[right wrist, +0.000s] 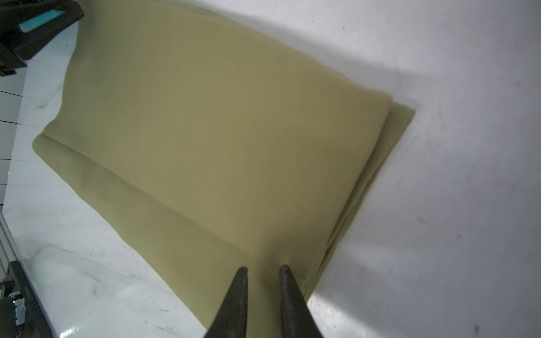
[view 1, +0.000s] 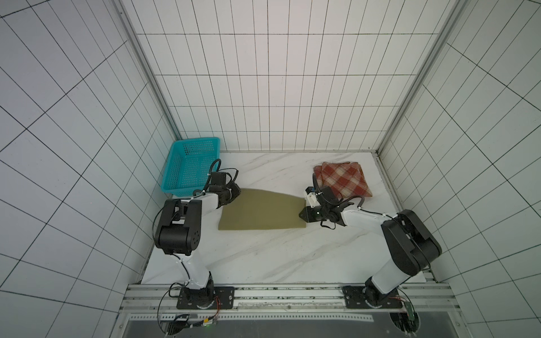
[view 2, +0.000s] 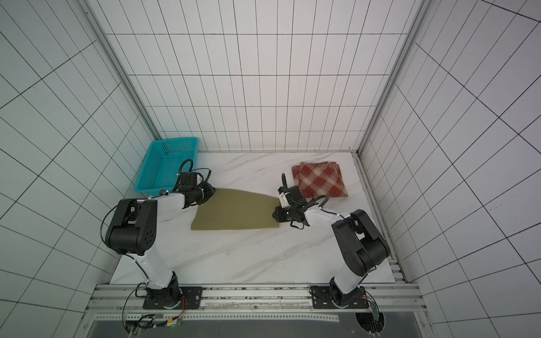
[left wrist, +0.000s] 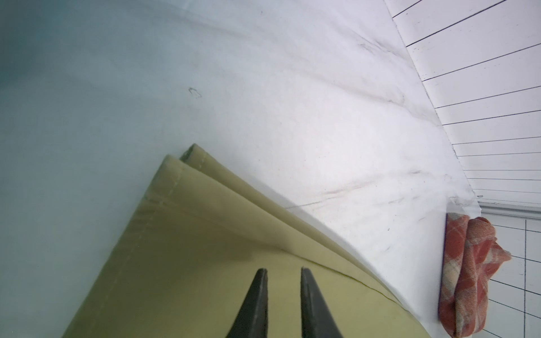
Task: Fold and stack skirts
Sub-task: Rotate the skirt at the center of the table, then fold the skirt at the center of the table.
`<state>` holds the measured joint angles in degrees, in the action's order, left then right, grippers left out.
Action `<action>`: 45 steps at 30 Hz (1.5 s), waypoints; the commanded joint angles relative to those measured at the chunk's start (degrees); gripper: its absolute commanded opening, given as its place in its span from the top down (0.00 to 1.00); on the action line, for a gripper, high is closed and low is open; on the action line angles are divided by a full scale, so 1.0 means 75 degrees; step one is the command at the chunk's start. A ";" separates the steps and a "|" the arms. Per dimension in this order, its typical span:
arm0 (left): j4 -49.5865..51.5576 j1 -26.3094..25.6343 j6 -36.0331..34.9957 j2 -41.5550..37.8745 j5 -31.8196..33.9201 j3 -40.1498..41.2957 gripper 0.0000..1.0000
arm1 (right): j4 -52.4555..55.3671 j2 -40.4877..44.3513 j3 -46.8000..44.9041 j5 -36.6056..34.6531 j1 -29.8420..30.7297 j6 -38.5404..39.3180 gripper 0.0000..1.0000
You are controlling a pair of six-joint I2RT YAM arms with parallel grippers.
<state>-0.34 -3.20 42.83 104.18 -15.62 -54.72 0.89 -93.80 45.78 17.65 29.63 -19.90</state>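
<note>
Olive-khaki skirt lies folded flat mid-tabletop. Folded plaid skirt sits apart, far right. Left gripper and right gripper rest at the olive skirt's opposite ends, jaws narrow. I cannot tell whether they pinch cloth.

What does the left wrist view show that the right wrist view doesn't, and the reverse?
Only the left wrist view: the plaid skirt.
Only the right wrist view: the left arm and the right pincer.
Both: the khaki skirt lying folded on the table, with pincer tips at its edge.
</note>
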 commanded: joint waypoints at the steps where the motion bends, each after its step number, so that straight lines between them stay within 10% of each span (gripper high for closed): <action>1: -0.0364 0.0087 0.0020 0.0304 0.0225 -0.0192 0.80 | -0.0047 0.0092 -0.0561 -0.0134 0.0016 -0.0013 0.78; 17: -0.0614 -0.0088 0.0016 -0.0271 -0.0363 -0.0120 0.80 | 0.0999 0.1442 -0.0501 0.0369 -0.0182 -0.0134 0.68; 22: -0.0460 -0.0777 0.0126 -0.0938 -0.0464 0.0204 0.80 | 0.0990 0.2126 -0.0398 0.0679 -0.0685 -0.0129 0.51; 34: -0.0649 -0.3579 0.0736 -0.0544 -0.0443 0.0364 0.80 | -0.0423 0.1139 -0.0907 0.1924 -0.1719 -0.0209 0.49; 45: -0.0868 -0.4268 0.0815 0.0636 -0.0332 0.0118 0.81 | -0.1415 0.0501 -0.1529 0.2344 -0.1718 -0.0506 0.48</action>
<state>-5.80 -34.48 48.29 107.20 -19.11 -52.53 -6.31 -88.97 37.50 33.26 17.02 -22.83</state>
